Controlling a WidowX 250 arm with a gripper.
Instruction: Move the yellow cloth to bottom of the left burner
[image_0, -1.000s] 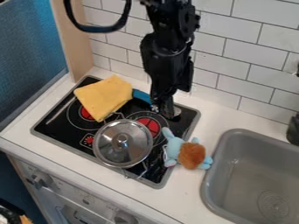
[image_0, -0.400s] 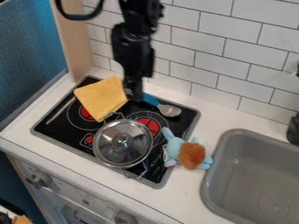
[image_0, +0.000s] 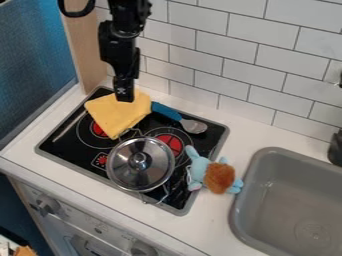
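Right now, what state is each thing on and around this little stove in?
Yellow cloth: spread out, not bunched up.
Left burner: partly covered by the cloth; I can't tell whether it is on.
Silver pot: lid on, knob up.
Blue-handled utensil: lying on the stovetop.
Plush toy: lying down, across the stove's edge and the counter.
Tool: pointing down at the cloth's back part.

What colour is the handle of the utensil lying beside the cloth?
Blue handle, seen best in the current camera view.
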